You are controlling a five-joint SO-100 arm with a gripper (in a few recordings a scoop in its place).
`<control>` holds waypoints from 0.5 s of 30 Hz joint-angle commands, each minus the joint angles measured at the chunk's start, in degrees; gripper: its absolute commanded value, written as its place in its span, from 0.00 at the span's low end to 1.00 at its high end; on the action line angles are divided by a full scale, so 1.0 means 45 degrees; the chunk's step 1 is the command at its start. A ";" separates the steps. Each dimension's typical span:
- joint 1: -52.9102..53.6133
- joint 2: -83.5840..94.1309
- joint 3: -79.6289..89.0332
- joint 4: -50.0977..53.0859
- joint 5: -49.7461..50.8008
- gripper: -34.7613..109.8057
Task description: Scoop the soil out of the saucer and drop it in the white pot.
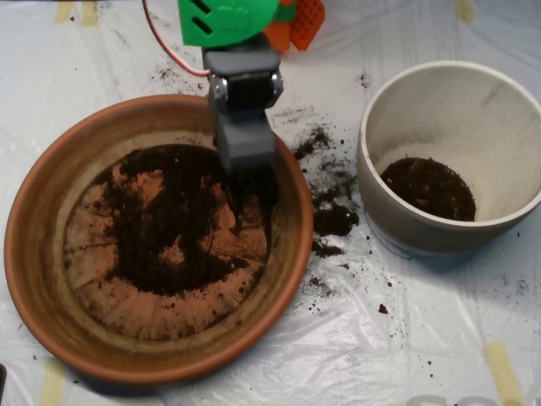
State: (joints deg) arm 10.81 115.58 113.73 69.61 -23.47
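The terracotta saucer (pixel 38 245) fills the left half of the overhead view, with dark crumbly soil (pixel 161 228) spread in a patchy ring over its floor. My grey scoop (pixel 245 169) points down into the saucer's upper right part, its tip above the soil near the rim. The white pot (pixel 499 110) stands to the right, with a dark layer of soil (pixel 427 188) on its bottom.
Spilled soil crumbs (pixel 334 218) lie on the white plastic sheet between the saucer and the pot. The arm's green and orange parts (pixel 237 19) hang over the top edge. Yellow tape strips (pixel 503 368) mark the sheet.
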 commanded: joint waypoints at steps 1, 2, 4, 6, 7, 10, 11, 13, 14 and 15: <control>-0.0410 0.1816 -0.1738 0.0977 0.0273 0.24; -0.0586 0.1855 -0.2129 0.1348 0.0352 0.24; -0.0840 0.1855 -0.2988 0.1973 0.0469 0.24; -0.1113 0.1816 -0.3887 0.2539 0.0547 0.24; -0.1250 0.1758 -0.4375 0.2812 0.0605 0.24; -0.1914 0.1133 -0.6172 0.3848 0.0859 0.24; -0.2168 0.0859 -0.6797 0.4199 0.0957 0.24; -0.2754 0.0293 -0.7988 0.4766 0.1172 0.24; -0.3066 -0.0020 -0.8516 0.5000 0.1270 0.24; -0.3359 -0.0391 -0.9063 0.5273 0.1387 0.24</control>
State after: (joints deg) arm -0.44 115.31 83.50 90.35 -17.84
